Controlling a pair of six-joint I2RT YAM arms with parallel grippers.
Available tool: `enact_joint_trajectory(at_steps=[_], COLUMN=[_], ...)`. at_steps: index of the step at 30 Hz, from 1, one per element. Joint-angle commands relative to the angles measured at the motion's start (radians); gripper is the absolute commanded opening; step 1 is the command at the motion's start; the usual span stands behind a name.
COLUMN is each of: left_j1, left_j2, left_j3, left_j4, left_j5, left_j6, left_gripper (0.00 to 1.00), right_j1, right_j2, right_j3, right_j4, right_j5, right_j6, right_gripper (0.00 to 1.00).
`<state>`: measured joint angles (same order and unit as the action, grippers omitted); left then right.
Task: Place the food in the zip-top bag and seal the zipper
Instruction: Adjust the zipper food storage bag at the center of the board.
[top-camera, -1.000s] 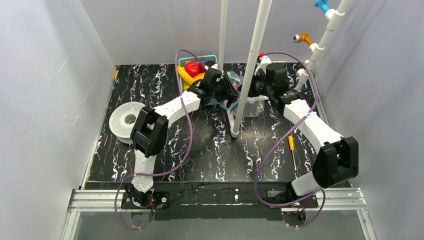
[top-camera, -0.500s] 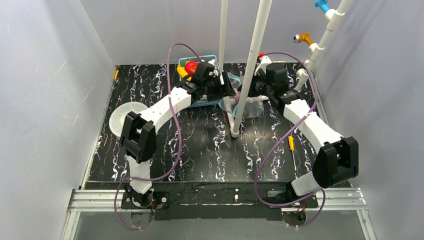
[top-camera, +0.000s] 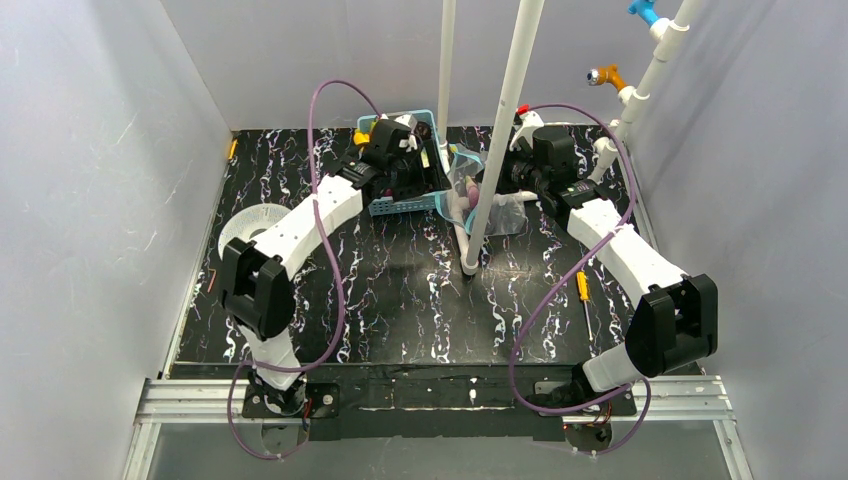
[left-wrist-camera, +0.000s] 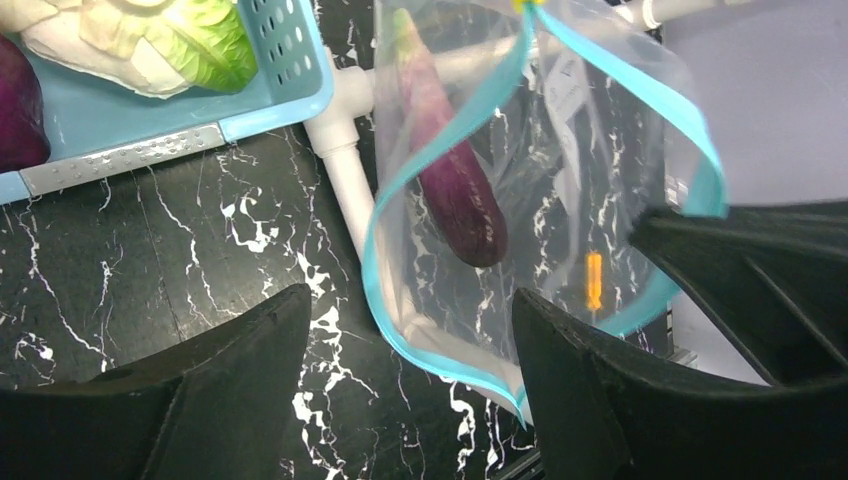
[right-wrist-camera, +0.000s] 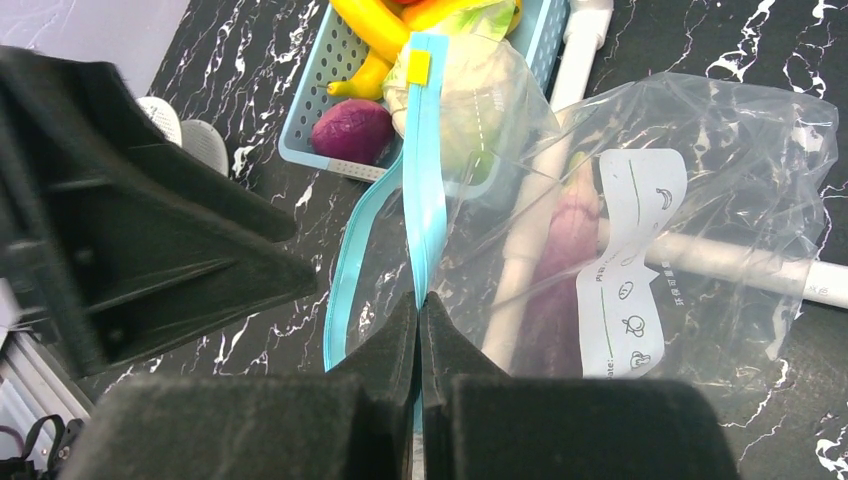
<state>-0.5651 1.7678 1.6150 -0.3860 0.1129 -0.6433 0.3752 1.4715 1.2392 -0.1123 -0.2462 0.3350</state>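
Note:
The clear zip-top bag (right-wrist-camera: 720, 200) lies by the white pipe, also seen in the top view (top-camera: 505, 215). My right gripper (right-wrist-camera: 420, 300) is shut on its teal zipper (right-wrist-camera: 425, 170) and holds the mouth up. A long purple eggplant (left-wrist-camera: 455, 180) lies inside the bag, as the right wrist view (right-wrist-camera: 565, 270) also shows. My left gripper (left-wrist-camera: 410, 330) is open and empty, just in front of the bag's mouth, above the basket's near edge (top-camera: 405, 175). A banana (right-wrist-camera: 375, 25) and a round purple piece (right-wrist-camera: 350, 130) lie in the basket. The apple is hidden.
The light-blue mesh basket (left-wrist-camera: 130, 160) also holds a white-green cabbage (left-wrist-camera: 150, 40). A white pipe frame (left-wrist-camera: 340, 150) lies on the table, with upright poles (top-camera: 500, 130). A white spool (top-camera: 245, 225) sits at the left and an orange screwdriver (top-camera: 583, 290) at the right.
My left arm has drawn back to the left, from the bag's mouth to over the basket. My right gripper has kept its hold on the zipper.

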Motion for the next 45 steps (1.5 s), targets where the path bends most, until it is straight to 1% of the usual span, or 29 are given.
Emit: enact_joint_trajectory(at_steps=[1, 3, 4, 7, 8, 9, 11, 13, 16, 18, 21, 25, 30, 33, 36, 39, 41, 42, 43, 44, 45], left_j1=[0.013, 0.013, 0.013, 0.013, 0.011, 0.009, 0.002, -0.002, -0.004, -0.004, -0.004, 0.004, 0.005, 0.005, 0.008, 0.019, 0.025, 0.025, 0.025, 0.026, 0.028], left_j2=[0.103, 0.146, 0.166, 0.211, 0.215, 0.209, 0.177, 0.145, 0.134, 0.14, 0.137, 0.152, 0.17, 0.164, 0.16, 0.195, 0.224, 0.229, 0.226, 0.219, 0.212], left_j3=[0.04, 0.069, 0.081, 0.139, 0.165, 0.179, 0.181, 0.173, 0.166, 0.152, 0.088, 0.064, 0.143, 0.168, 0.167, 0.186, 0.211, 0.213, 0.209, 0.204, 0.204], left_j4=[-0.036, -0.037, -0.028, 0.001, 0.009, 0.025, 0.091, 0.171, 0.271, 0.288, 0.317, 0.219, 0.114, 0.128, 0.14, 0.037, -0.051, -0.071, -0.076, -0.079, -0.083], left_j5=[0.011, 0.053, 0.09, 0.213, 0.241, 0.263, 0.291, 0.334, 0.425, 0.46, 0.471, 0.423, 0.39, 0.398, 0.387, 0.352, 0.338, 0.334, 0.331, 0.325, 0.316], left_j6=[-0.051, -0.076, -0.086, -0.117, -0.127, -0.135, -0.148, -0.177, -0.272, -0.32, -0.341, -0.303, -0.235, -0.213, -0.23, -0.248, -0.23, -0.218, -0.208, -0.199, -0.186], left_gripper=[0.67, 0.59, 0.52, 0.19, 0.1, 0.05, 0.01, 0.0, 0.0, 0.0, 0.0, 0.0, 0.0, 0.0, 0.0, 0.03, 0.03, 0.04, 0.08, 0.15, 0.25], right_j1=[-0.002, -0.002, -0.002, -0.002, -0.002, -0.002, -0.002, -0.002, -0.003, -0.002, -0.003, -0.004, -0.004, -0.002, -0.002, -0.003, -0.002, -0.002, -0.002, -0.002, -0.002], right_j2=[-0.036, -0.038, -0.038, -0.039, -0.038, -0.037, -0.029, -0.021, -0.022, -0.031, -0.041, -0.03, -0.052, -0.119, -0.12, -0.083, -0.047, -0.035, -0.029, -0.032, -0.04], right_j3=[0.004, 0.003, 0.002, 0.0, -0.001, -0.001, 0.001, 0.013, 0.015, 0.009, -0.003, 0.007, 0.005, -0.057, -0.041, -0.022, 0.026, 0.048, 0.06, 0.061, 0.056], right_j4=[0.028, 0.026, 0.024, 0.021, 0.02, 0.019, 0.007, -0.011, -0.014, -0.007, 0.004, -0.015, -0.037, 0.026, 0.02, 0.008, -0.058, -0.09, -0.11, -0.114, -0.108], right_j5=[-0.009, -0.002, 0.002, 0.032, 0.047, 0.063, 0.103, 0.146, 0.154, 0.147, 0.158, 0.185, 0.282, 0.282, 0.238, 0.229, 0.263, 0.286, 0.306, 0.317, 0.323], right_j6=[-0.002, -0.006, -0.008, -0.017, -0.019, -0.021, -0.023, -0.025, -0.025, -0.024, -0.021, -0.015, -0.007, -0.018, -0.015, -0.015, -0.024, -0.031, -0.037, -0.041, -0.042], right_gripper=[0.01, 0.01, 0.01, 0.01, 0.01, 0.01, 0.01, 0.01, 0.01, 0.01, 0.01, 0.01, 0.01, 0.01, 0.01, 0.01, 0.01, 0.01, 0.01, 0.01, 0.01])
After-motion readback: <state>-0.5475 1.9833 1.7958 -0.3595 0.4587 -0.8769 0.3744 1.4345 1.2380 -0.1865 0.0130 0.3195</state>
